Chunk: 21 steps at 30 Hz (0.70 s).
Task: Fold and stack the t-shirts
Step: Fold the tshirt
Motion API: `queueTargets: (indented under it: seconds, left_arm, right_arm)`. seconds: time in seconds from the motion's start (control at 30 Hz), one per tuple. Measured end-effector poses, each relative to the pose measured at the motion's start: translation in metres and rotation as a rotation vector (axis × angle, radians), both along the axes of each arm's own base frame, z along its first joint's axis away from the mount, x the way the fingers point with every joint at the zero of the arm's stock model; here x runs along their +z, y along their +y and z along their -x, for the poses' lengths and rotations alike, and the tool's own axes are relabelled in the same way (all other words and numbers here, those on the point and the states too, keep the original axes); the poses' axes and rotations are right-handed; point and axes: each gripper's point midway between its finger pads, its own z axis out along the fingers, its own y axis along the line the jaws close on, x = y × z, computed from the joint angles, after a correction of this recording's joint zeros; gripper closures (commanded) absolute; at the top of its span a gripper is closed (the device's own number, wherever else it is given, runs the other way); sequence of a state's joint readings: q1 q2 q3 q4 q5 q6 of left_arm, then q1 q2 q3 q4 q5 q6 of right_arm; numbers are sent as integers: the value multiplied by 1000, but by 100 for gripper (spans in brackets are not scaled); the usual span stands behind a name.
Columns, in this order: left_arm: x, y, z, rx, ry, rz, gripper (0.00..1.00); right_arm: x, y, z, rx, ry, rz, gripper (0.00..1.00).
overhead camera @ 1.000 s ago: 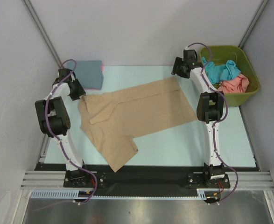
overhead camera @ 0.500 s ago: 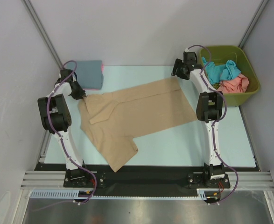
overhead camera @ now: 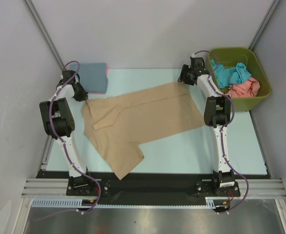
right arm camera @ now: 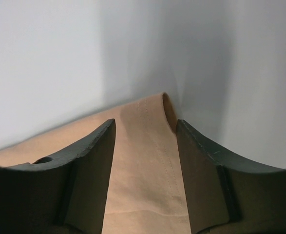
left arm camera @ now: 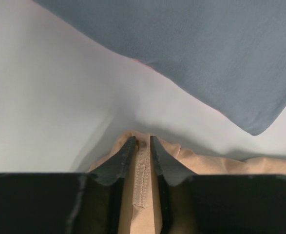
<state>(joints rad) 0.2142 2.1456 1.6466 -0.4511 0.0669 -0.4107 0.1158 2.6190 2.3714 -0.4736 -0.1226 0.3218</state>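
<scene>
Item, nearest: pale blue flat worktop (overhead camera: 181, 146), carrying a tan short-sleeved cloth t-shirt (overhead camera: 143, 114). It is spread flat and skewed, with one flap reaching toward the near edge.

Item: left claw (left arm camera: 143, 141), clamped on a stitched seam at the garment's left corner.

Item: right claw (right arm camera: 145, 122), fingers apart and straddling the far right corner without pinching it.

Item, far left: folded slate-blue cloth shirt (overhead camera: 93, 77), just beside the left claw.

Item, far right: olive-green plastic bin (overhead camera: 235, 49), holding a crumpled teal cloth shirt (overhead camera: 230, 73) and a crumpled salmon cloth shirt (overhead camera: 245, 88).

Risks, as we judge them:
- If the right claw rises unclosed, only one corner lifts and the cloth drags crooked.
- The left claw's thin pinch may slip off the seam.
- A wide swing could disturb the slate-blue shirt.
</scene>
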Motion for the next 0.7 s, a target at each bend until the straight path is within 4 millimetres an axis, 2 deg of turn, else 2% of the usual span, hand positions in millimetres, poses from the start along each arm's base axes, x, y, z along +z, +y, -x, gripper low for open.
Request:
queueTargets:
  seconds: [0.17,0.23,0.27,0.33,0.37,0.43,0.47,0.7]
  left_arm:
    - [-2,2,-2,6,4,-5,92]
    - [-3,3,-2,9,9,-7,96]
    - [-3,3,-2,9,9,-7,100]
    - [-4,3,-3,12,8,-4,100]
    - [-4,3,-3,13,9,-4,100]
    - [-5,3,-4,14,10,-5,100]
    - [-6,4,-3,16,13,-6,100]
    - [-9,14,1,60,29,-41,99]
  right_arm:
    - [-13,4,-2,11,8,-33,52]
    - [-12,3,-5,9,-3,-47,62]
    - [-12,3,-6,2,-5,-54,71]
    - [-13,0,-9,-16,-6,-73,77]
    - [-15,-1,-9,-26,-3,-83,87]
    - [-19,-3,-10,-42,5,-101,93]
    - [-19,-4,-11,-48,3,-108,100]
    - [-18,-15,-17,-107,-18,-73,100]
